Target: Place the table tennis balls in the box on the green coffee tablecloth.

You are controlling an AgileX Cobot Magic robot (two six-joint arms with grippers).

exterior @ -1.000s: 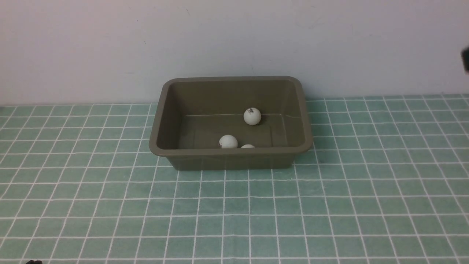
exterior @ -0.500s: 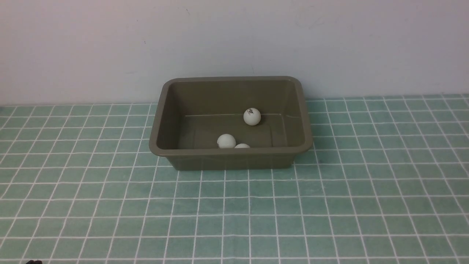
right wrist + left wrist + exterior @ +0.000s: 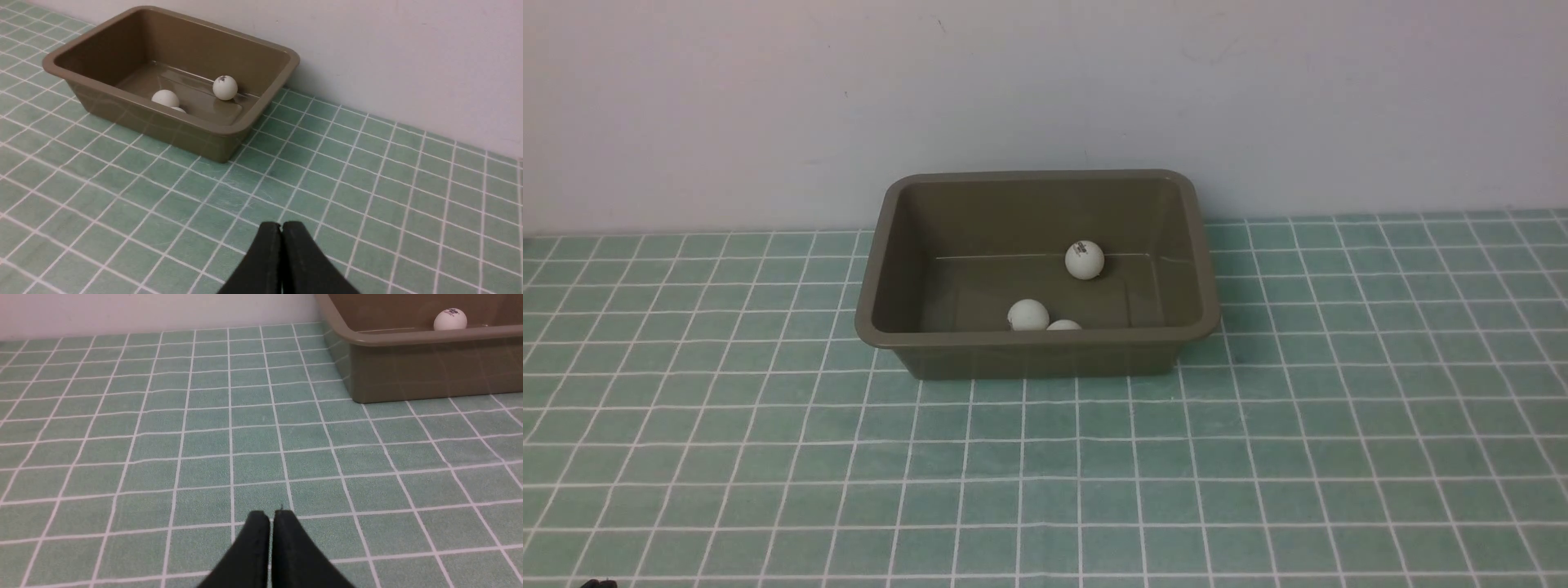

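On the green coffee tablecloth [image 3: 1258, 457] by the wall, olive-brown box [image 3: 879, 269] holding three table tennis balls [image 3: 1085, 260], third ball [image 3: 1063, 325] mostly hidden behind the near rim, probably touching its neighbour [image 3: 1028, 314], wrist views alone showing left gripper [image 3: 271, 516] and right gripper [image 3: 281, 227], fingers together, empty, apart from the box.

Each arm showed only its gripper tip. The left gripper [image 3: 271, 516] had two matte black fingers, flat-faced and tapering to blunt rounded ends. The right gripper [image 3: 282, 226] looked alike: plain black, smooth, without visible screws, cables or markings.
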